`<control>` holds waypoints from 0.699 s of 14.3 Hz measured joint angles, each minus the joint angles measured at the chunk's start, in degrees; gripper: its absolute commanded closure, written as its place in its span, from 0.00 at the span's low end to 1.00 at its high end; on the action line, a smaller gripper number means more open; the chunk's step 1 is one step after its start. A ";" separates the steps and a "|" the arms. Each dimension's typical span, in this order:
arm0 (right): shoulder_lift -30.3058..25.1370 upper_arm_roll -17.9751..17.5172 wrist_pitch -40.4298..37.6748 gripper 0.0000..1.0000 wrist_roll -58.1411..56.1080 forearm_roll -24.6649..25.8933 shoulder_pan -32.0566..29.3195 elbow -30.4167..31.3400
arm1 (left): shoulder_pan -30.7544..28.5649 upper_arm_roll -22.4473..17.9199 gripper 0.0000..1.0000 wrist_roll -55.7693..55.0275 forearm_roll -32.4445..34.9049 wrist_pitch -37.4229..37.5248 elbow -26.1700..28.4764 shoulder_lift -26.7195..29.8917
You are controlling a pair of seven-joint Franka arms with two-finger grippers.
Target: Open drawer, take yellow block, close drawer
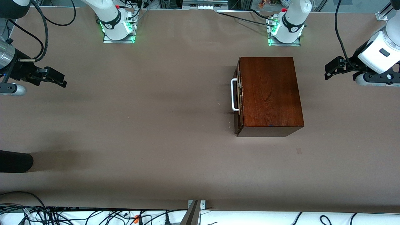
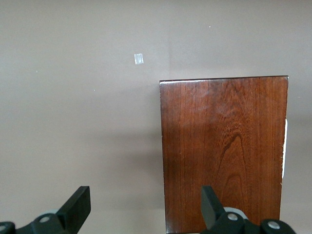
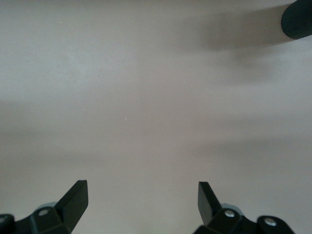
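Note:
The dark reddish-brown wooden box (image 1: 269, 93) stands on the table toward the left arm's end. Its drawer (image 1: 238, 97) is shut, with the white U-shaped handle (image 1: 233, 95) facing the right arm's end. The box also shows in the left wrist view (image 2: 224, 151). The yellow block is out of view. My left gripper (image 1: 328, 70) is open and empty, up in the air over the table's end beside the box. My right gripper (image 1: 61, 79) is open and empty, up over the other end of the table.
The brown table surface (image 1: 156, 125) is bare around the box. A small pale tape mark (image 1: 299, 151) lies nearer the front camera than the box. A black rounded object (image 1: 14, 161) juts in at the right arm's end. Cables lie along the front edge.

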State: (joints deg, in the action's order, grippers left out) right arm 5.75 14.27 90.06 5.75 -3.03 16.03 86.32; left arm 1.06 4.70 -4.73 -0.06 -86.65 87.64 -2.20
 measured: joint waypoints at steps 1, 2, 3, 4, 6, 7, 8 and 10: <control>0.00 0.00 0.00 0.00 0.00 0.00 0.00 0.00 | 0.00 0.00 0.00 0.02 0.00 0.00 0.00 -0.02; 0.00 0.00 0.00 0.00 0.00 0.00 0.00 0.00 | 0.00 0.00 0.00 0.04 0.00 0.00 0.00 -0.05; 0.01 0.00 0.00 0.00 0.00 0.00 0.00 0.00 | 0.00 0.00 0.00 0.05 0.00 0.00 0.00 -0.08; 0.01 0.00 0.00 0.00 0.00 0.00 0.00 0.00 | 0.00 0.00 0.00 0.05 0.00 0.00 0.00 -0.11; 0.01 0.00 0.00 0.00 0.00 0.00 -0.04 0.00 | 0.01 0.12 0.00 0.06 0.00 0.01 0.00 -0.23; 0.01 0.00 0.00 0.00 0.00 0.00 -0.10 0.00 | 0.01 0.25 0.00 0.06 0.00 0.06 0.00 -0.40; 0.01 0.00 0.00 0.00 0.00 0.00 -0.16 0.00 | 0.02 0.39 0.00 0.06 0.00 0.07 0.00 -0.67; 0.01 0.00 0.00 0.00 0.00 0.00 -0.19 0.00 | 0.02 0.50 0.00 0.06 0.00 0.27 0.00 -1.07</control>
State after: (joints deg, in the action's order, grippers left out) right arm 5.77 14.27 90.06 5.75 -3.03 15.83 86.32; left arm 1.08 5.20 -4.67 -0.06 -86.38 87.65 -3.27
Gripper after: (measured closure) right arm 0.000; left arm 0.000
